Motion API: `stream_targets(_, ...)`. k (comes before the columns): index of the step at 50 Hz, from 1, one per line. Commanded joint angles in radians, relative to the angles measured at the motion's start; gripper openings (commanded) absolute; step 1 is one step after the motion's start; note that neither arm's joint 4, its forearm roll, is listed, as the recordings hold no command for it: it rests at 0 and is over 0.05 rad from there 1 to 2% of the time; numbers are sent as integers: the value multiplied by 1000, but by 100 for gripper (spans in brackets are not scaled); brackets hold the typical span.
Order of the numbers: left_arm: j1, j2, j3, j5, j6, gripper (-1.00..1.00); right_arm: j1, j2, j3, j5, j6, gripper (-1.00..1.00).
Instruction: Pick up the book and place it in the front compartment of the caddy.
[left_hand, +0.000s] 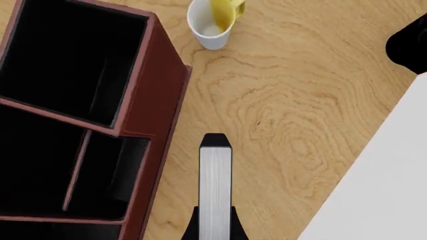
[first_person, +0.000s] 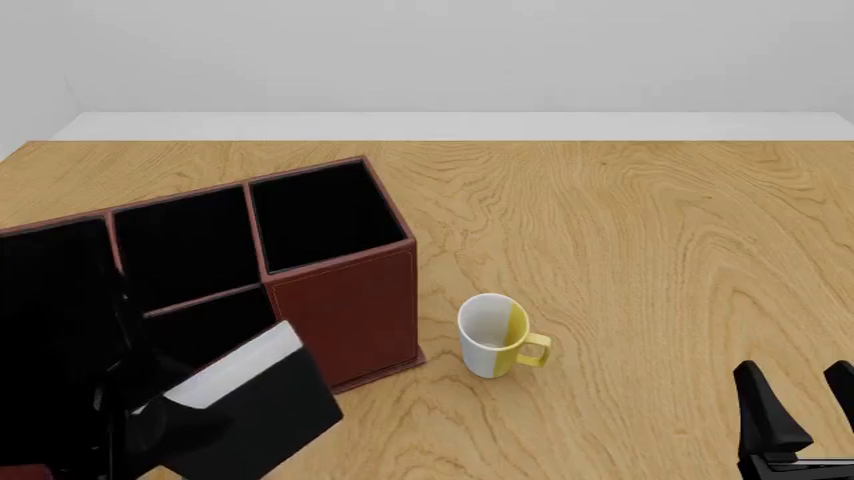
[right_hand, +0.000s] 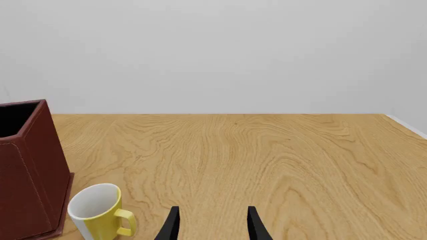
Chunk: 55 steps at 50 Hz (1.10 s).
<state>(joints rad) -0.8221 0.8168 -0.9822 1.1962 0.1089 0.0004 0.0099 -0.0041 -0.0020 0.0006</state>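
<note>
My left gripper (left_hand: 215, 229) is shut on the book (left_hand: 215, 180), seen edge-on as white pages between thin black covers. In the front view the book (first_person: 254, 398) hangs tilted at the lower left, in front of the caddy (first_person: 350, 305), with my left gripper (first_person: 150, 402) in plain view at its left. In the left wrist view the book is over bare table just outside the caddy's (left_hand: 155, 95) reddish-brown wall, not over any slot. My right gripper (first_person: 805, 405) is open and empty at the near right; it also shows in the right wrist view (right_hand: 212, 222).
A white-and-yellow mug (first_person: 497, 335) stands upright just right of the caddy, also in the left wrist view (left_hand: 210, 22) and the right wrist view (right_hand: 100, 210). The caddy's corner (right_hand: 30, 170) shows there too. The table's edge (left_hand: 360, 165) runs past the book.
</note>
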Motion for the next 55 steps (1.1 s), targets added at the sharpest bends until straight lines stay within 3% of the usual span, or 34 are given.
stream_targets(1,-5,22,-58,24,78,-100,0,0,0,0,0,100)
stream_targets(8,-39,55,-64,24,75,-100,0,0,0,0,0,100)
stream_targets(24,-55,79,-77,24,165,-100,0,0,0,0,0,100)
stream_targets(29,-78,86,-74,24,150,-100,0,0,0,0,0,100)
stream_targets(34,-6,77,-22,24,224,-100,0,0,0,0,0,100)
stream_targets(55,256,54,28,24,477,-100,0,0,0,0,0,100)
